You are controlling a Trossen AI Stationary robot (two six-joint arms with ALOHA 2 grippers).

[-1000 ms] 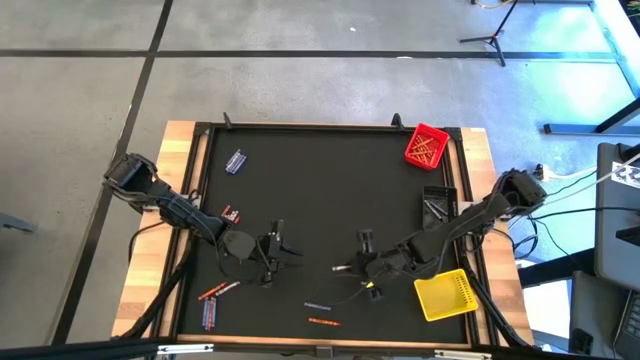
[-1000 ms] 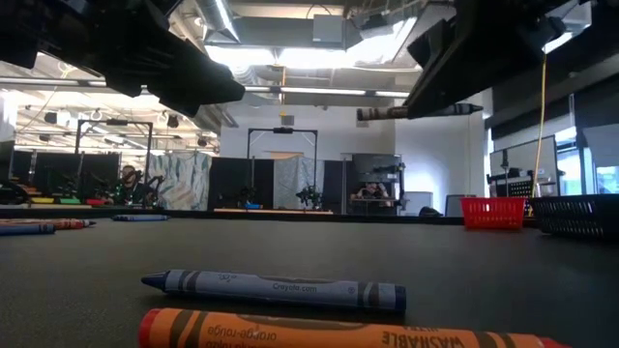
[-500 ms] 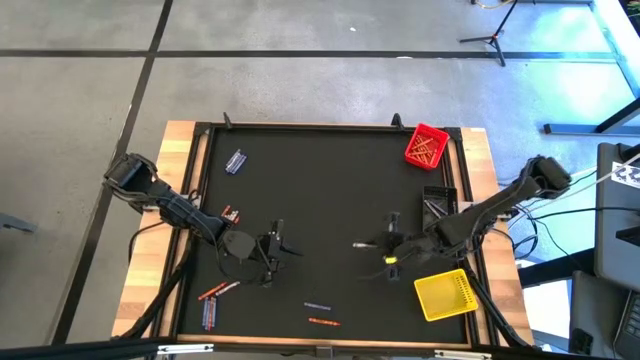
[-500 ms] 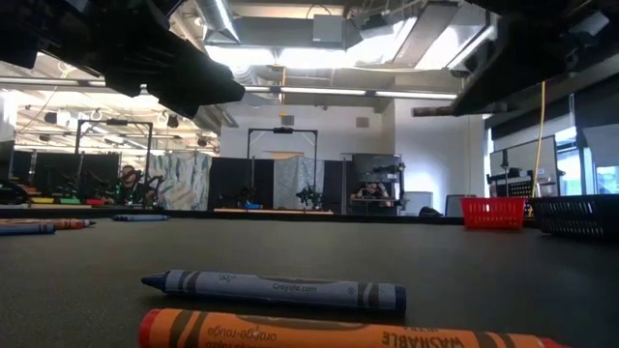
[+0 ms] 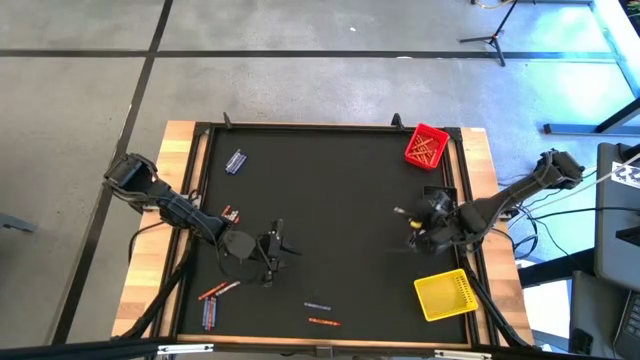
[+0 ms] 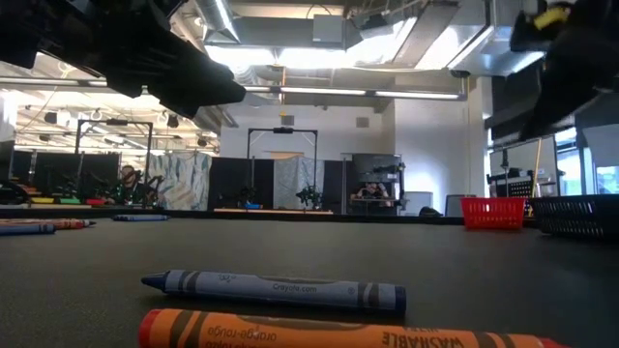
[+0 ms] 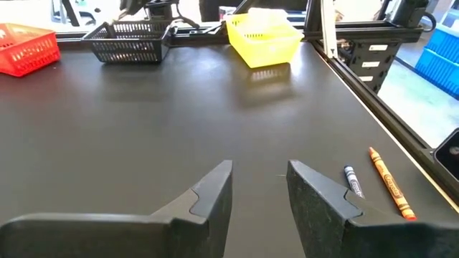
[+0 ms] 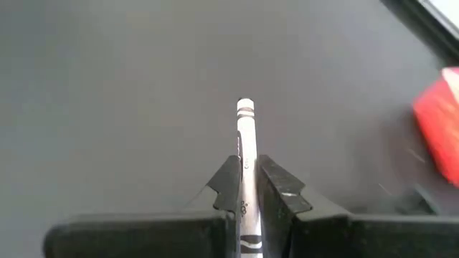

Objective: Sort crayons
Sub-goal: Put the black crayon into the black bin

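Right gripper [image 8: 247, 175] is closed on a grey crayon [image 8: 246, 143], seen best from its wrist, above the tabletop [image 5: 320, 190] near the black bin [image 5: 438, 203]; left gripper [image 7: 259, 188] hovers part open and empty, with blue [image 7: 351, 179] and orange crayons [image 7: 391, 183] beside it

high: overhead, straight down, whole table [image 5: 320, 180] | low: tabletop level, close to crayons [image 6: 276, 288] | wrists: fwd past fingers | shared: red bin [image 5: 426, 146], yellow bin [image 7: 262, 38]

Three bins: one red bin [image 5: 426, 145], one black bin [image 5: 438, 203], one yellow bin [image 5: 445, 294] (loose crayons too small to count).
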